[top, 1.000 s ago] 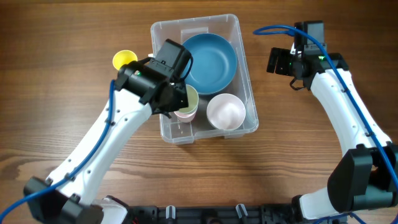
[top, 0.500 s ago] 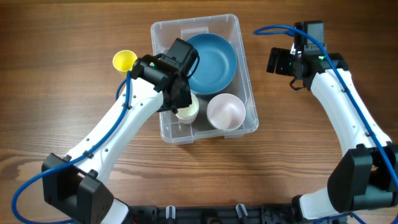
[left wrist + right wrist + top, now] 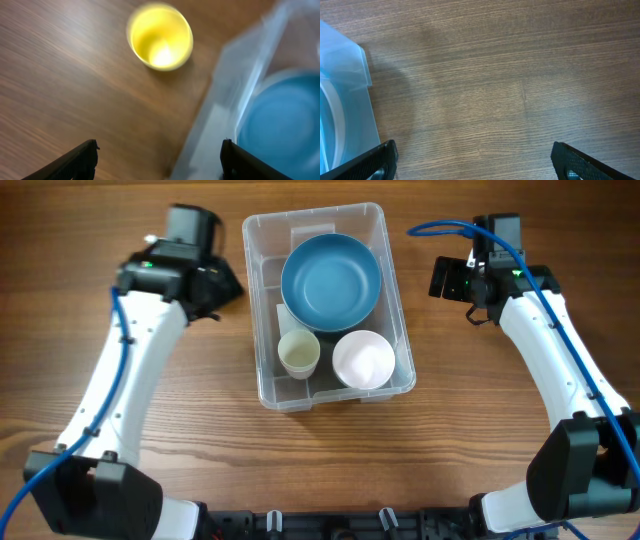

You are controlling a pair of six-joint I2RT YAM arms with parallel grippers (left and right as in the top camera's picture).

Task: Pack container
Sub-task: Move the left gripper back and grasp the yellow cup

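Observation:
The clear container (image 3: pixel 262 320) sits mid-table, holding a blue bowl (image 3: pixel 331 277), a white bowl (image 3: pixel 363 359) and a pale cup (image 3: pixel 298 353) standing upright. My left gripper (image 3: pixel 218 286) hovers just left of the container, open and empty. In the left wrist view, the left gripper (image 3: pixel 159 152) has a yellow cup (image 3: pixel 160 36) on the wood ahead of it, with the container wall (image 3: pixel 235 85) and blue bowl (image 3: pixel 282 125) to its right. The overhead view hides the yellow cup under the arm. My right gripper (image 3: pixel 450 278) is open over bare wood right of the container, as the right wrist view (image 3: pixel 475 160) shows.
A corner of the container (image 3: pixel 347 100) shows at the left edge of the right wrist view. Wooden tabletop surrounds the container. A blue cable runs along each arm.
My left gripper opened, left the pale cup standing in the container, and swung out leftwards to above the yellow cup. The right arm has not moved.

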